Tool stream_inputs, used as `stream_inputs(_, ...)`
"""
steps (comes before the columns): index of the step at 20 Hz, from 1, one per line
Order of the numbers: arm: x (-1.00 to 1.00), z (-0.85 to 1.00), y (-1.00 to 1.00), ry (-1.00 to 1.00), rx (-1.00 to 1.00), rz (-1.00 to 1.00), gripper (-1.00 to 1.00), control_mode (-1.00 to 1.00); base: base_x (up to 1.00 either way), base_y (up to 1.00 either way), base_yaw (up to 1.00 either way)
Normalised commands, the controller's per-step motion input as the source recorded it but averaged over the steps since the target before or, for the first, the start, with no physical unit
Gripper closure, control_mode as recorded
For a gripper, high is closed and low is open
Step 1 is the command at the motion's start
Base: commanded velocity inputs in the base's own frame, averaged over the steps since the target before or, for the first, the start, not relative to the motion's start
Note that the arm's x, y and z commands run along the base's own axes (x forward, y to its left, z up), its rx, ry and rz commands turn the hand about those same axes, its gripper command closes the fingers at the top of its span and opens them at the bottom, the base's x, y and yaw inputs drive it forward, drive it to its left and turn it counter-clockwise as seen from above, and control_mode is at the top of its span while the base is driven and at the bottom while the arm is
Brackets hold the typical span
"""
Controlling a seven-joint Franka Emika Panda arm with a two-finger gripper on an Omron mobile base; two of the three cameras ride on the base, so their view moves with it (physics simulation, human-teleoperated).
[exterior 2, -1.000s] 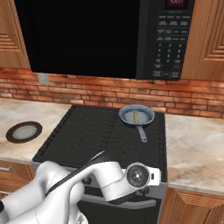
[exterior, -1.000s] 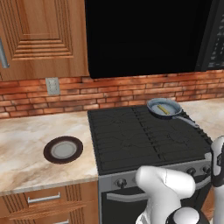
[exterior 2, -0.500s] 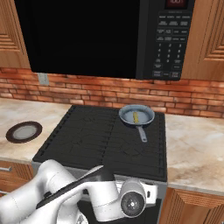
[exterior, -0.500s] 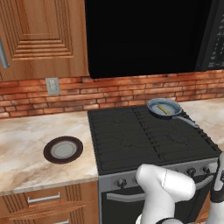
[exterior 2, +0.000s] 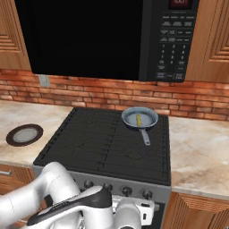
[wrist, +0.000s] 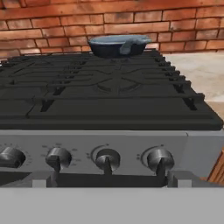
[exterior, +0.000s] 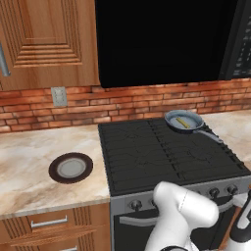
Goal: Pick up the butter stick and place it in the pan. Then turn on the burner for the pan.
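A: Start at the left. What's on the counter?

B: A dark-brown plate point(exterior: 70, 167) with a grey centre sits on the marble counter point(exterior: 29, 162), close beside the stove point(exterior: 166, 157). Behind it there's a wall outlet point(exterior: 59, 96) in the brick.

A: And moving across the stove?

B: Black grates over the whole cooktop. At the back right burner sits the pan point(exterior 2: 139, 119), its grey handle pointing toward the front of the stove. The butter stick point(exterior 2: 138, 120) lies inside the pan, a thin pale yellow bar on the lighter grey bottom.

A: Where is the claw in relation to that?

B: The hand camera looks level at the stove's front, so the gripper point(wrist: 109, 178) is down low facing the row of knobs point(wrist: 107, 159). Its jaws are spread as wide as they go, with nothing between them. The pan is far beyond and above it, at the back of the cooktop, and from that low angle you see the pan's rim against the brick; the butter is hidden inside.

A: Further right?

B: A microwave control panel point(exterior 2: 172, 40) above, then bare marble counter and a wood cabinet.
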Motion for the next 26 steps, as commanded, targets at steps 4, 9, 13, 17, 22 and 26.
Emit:
stream_inputs(4, -0.18, -0.24, 0.19, -0.12, 0.03, 0.00, -1.00, -1.00, 0.00, 0.00, 0.00)
stream_inputs(9, -0.04, -0.15, 0.14, -0.14, 0.03, 0.00, -1.00, -1.00, 0.00, 0.00, 0.00)
stream_inputs(13, 0.00, -0.07, 0.14, -0.18, 0.08, 0.02, -1.00, -1.00, 0.00, 0.00, 0.00)
stream_inputs(17, 0.00, -0.12, 0.08, -0.17, 0.08, 0.03, -1.00, -1.00, 0.00, 0.00, 0.00)
stream_inputs(22, 0.03, -0.14, 0.01, -0.12, 0.09, 0.02, -1.00, -1.00, 0.00, 0.00, 0.00)
stream_inputs(26, 0.11, -0.17, -0.04, -0.08, 0.09, 0.00, -1.00, -1.00, 0.00, 0.00, 0.00)
